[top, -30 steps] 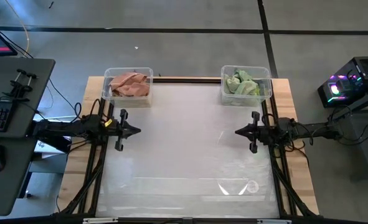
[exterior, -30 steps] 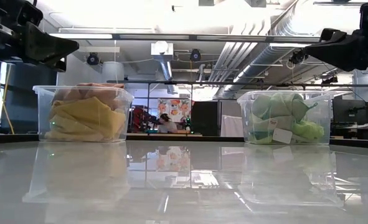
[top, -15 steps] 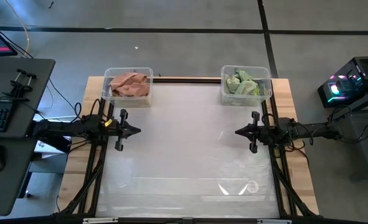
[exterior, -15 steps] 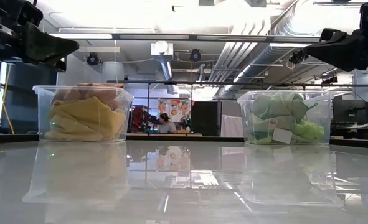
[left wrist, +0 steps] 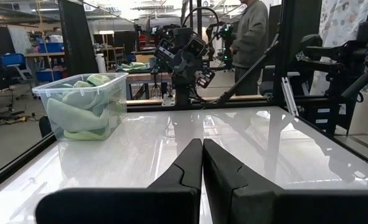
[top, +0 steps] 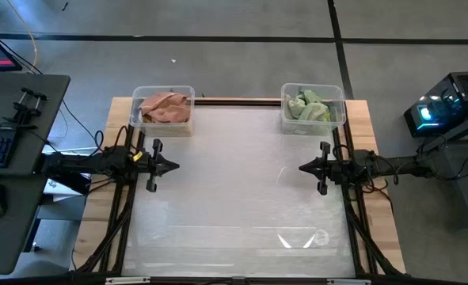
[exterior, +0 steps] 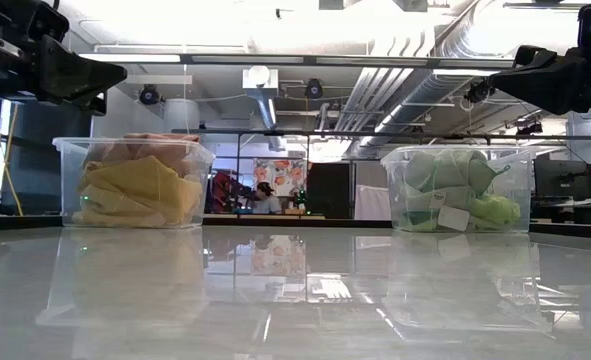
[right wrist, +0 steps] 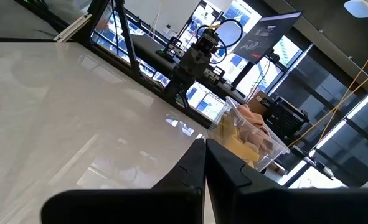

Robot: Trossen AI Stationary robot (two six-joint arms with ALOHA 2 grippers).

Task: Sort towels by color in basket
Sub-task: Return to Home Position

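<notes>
Two clear plastic baskets stand at the table's far edge. The far-left basket holds mustard yellow, peach-orange and salmon pink towels. The far-right basket holds lime green and pale green towels, which also show in the left wrist view. My left gripper hovers shut and level at the table's left edge, pointing right. My right gripper hovers shut and level at the right edge, pointing left. Neither holds anything.
The white glossy table top lies between the two arms. A desk with keyboard and mouse stands left of the table, a lit computer case to its right. A person stands beyond the table in the left wrist view.
</notes>
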